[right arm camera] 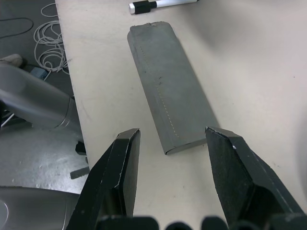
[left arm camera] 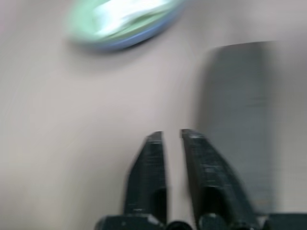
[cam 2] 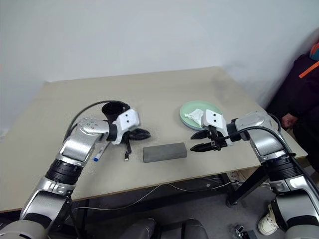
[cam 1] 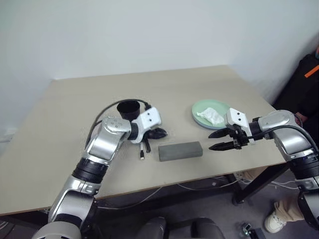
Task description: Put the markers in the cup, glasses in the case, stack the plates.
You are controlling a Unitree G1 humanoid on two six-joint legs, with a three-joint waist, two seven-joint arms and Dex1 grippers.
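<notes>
Table (cam 2: 164, 84) first: I hold my partly open right claw (right arm camera: 175, 143) by the shut case (right arm camera: 168, 81); my empty left claw (left arm camera: 171, 136), slightly parted, is near the cup (cam 2: 115, 110).

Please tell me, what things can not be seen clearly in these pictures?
- Cup inside: hidden by its rim in the head views, so its contents cannot be told.
- Glasses: none can be made out; the case is closed.
- Left gripper: blurred in its wrist view; nothing visible between its fingers.
- Plates: tissue covers the middle.

2 markers (cam 2: 98, 152), 1 cup (cam 2: 114, 110), 1 case (cam 2: 164, 152), 2 stacked plates (cam 2: 187, 110).
</notes>
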